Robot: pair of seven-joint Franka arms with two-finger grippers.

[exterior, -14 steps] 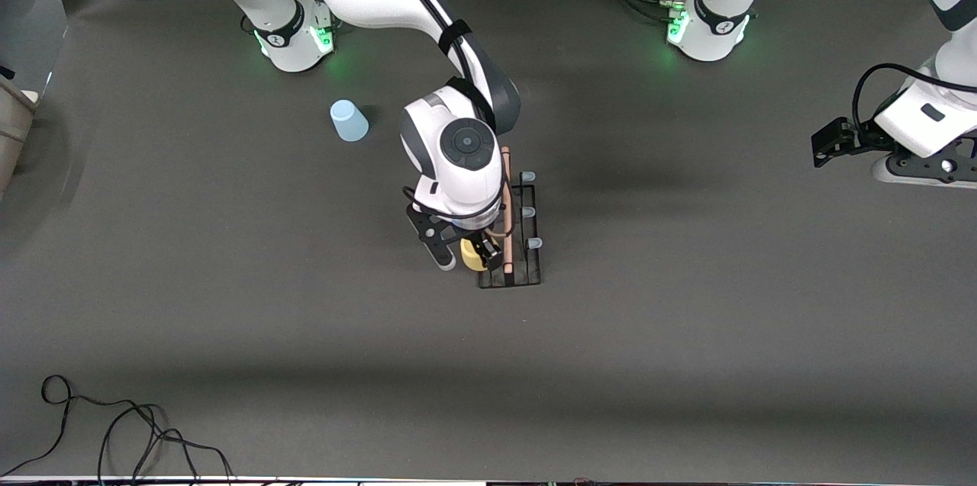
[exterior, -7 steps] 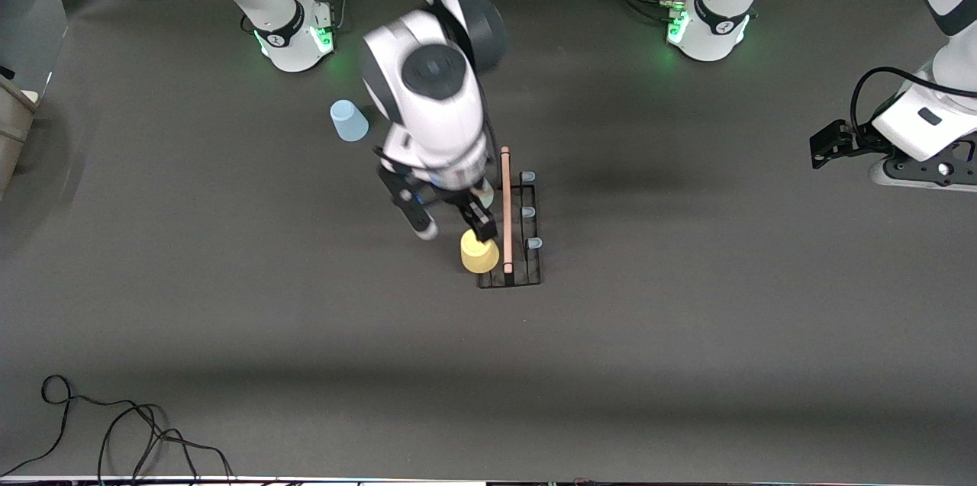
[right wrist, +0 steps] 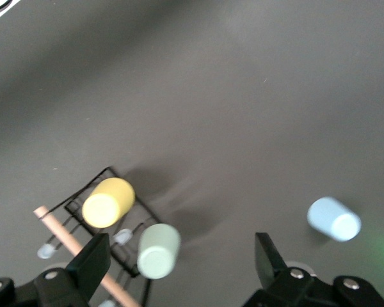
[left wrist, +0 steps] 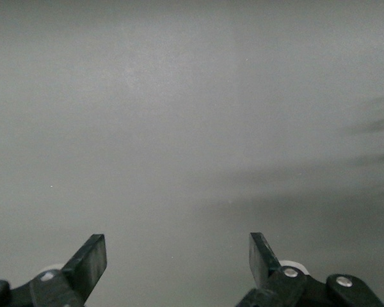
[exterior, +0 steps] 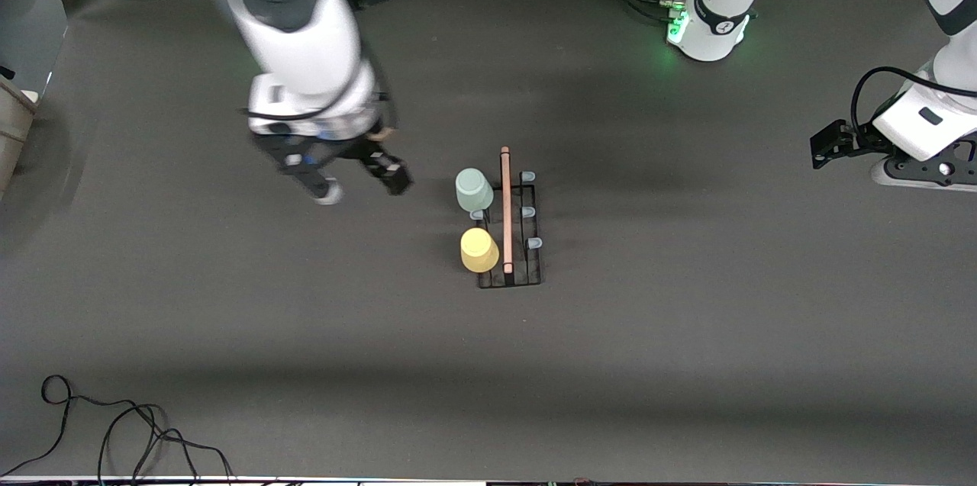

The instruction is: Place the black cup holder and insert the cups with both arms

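right claw [exterior: 357, 179] withdrawn, cable [exterior: 114, 425] distant

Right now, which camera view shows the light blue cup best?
The right wrist view: the light blue cup lies there in plain sight on the table, off to the right of the open right pincer fingers. In the front view the right arm hides it. The left wrist view shows only bare surface.

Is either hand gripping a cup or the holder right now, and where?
Nothing is held. The right hand and the left hand are both open and empty.
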